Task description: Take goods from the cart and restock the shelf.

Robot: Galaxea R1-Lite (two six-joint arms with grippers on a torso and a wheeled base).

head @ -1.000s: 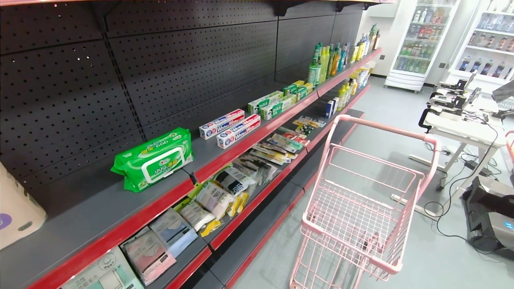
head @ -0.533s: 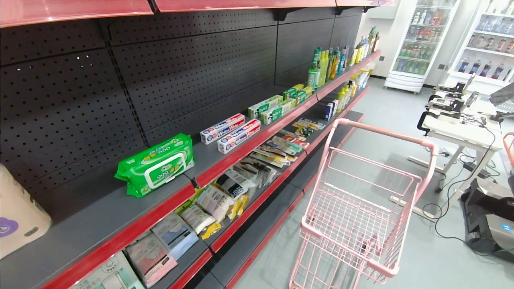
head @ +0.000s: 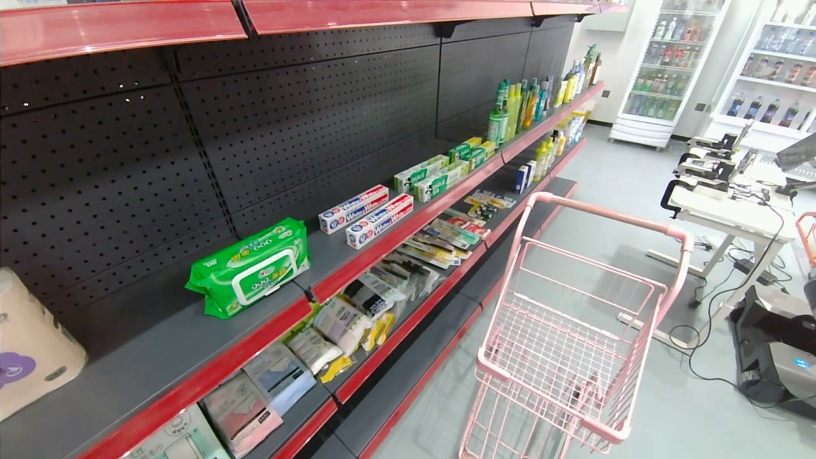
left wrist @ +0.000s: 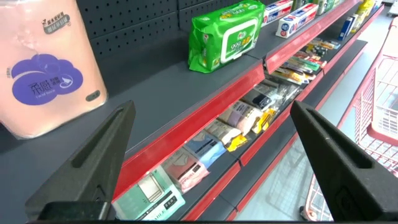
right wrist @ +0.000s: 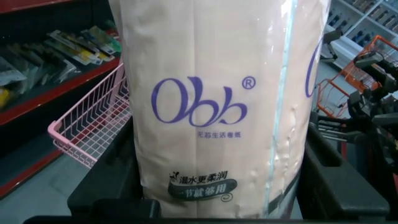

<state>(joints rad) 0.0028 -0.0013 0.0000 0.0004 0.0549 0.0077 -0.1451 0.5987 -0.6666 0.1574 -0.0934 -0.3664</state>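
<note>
Right claw (right wrist: 217, 196): closed on a pale peach plastic-wrapped pack of tissue rolls (right wrist: 217, 93), with one dark finger against each side of it.
Left claw (left wrist: 211, 165): spread wide, nothing between its two dark fingers (left wrist: 93, 162), hanging in front of the shelf's red-edged boards.
Held pack: off the shelf, near the pink wire shopping cart (head: 574, 344).
Shelf: a black pegboard shelving unit with grey boards (head: 159, 338) runs along the robot's left; the cart stands in the aisle beside it.
Second pack: a pink roll pack with a purple mark (head: 29, 357) stands at the near end of the middle board.
Wipes: a green soft pack of wet wipes (head: 252, 268) lies on that board, well apart from the second pack.
Toothpaste: two white-and-red boxes (head: 366, 213) lie side by side just beyond the wipes.
</note>
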